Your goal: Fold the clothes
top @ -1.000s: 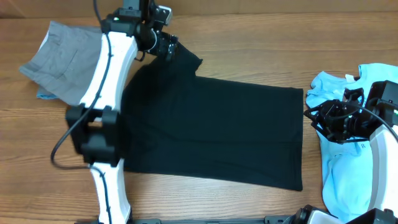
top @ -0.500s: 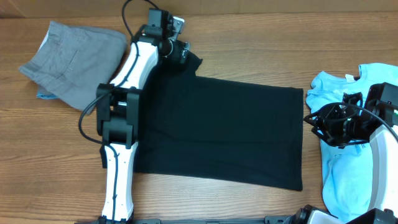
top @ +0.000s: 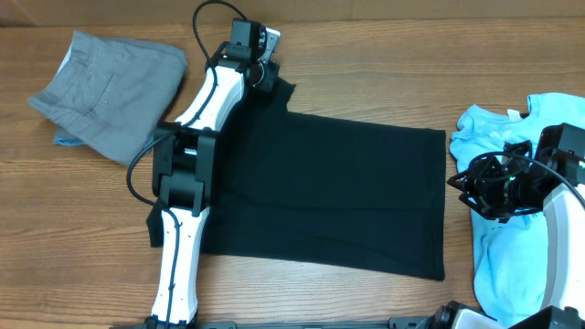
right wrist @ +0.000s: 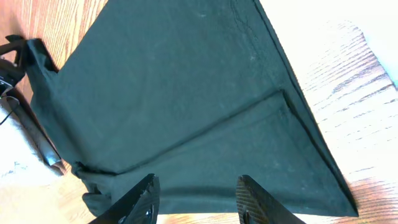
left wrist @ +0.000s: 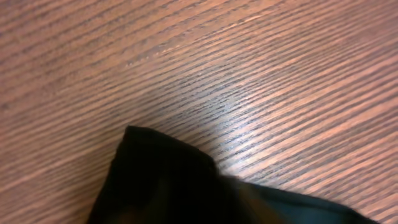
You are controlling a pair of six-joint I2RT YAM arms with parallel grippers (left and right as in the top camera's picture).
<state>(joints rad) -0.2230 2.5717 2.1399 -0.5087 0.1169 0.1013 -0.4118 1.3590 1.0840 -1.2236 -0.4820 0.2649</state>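
Note:
The clothes lie on a wooden table. A black T-shirt [top: 338,192] is spread flat in the middle, its sleeve pointing to the far left. My left gripper [top: 265,78] sits on that sleeve's tip and is closing on it. In the left wrist view the sleeve [left wrist: 168,180] shows at the bottom, with bare wood above it. My right gripper [top: 466,183] hovers at the shirt's right edge. Its fingers [right wrist: 146,199] stand apart over the black cloth [right wrist: 174,93] with nothing between them.
Crumpled grey shorts [top: 110,91] lie at the far left. A light blue tee [top: 503,247] lies at the right under my right arm. My left arm [top: 187,183] stretches across the shirt's left part. Bare wood runs along the far and near edges.
My left arm has swung right, off the shorts' side and over the shirt's left part. Its gripper edged right along the sleeve and is closing on it. The right gripper has barely moved.

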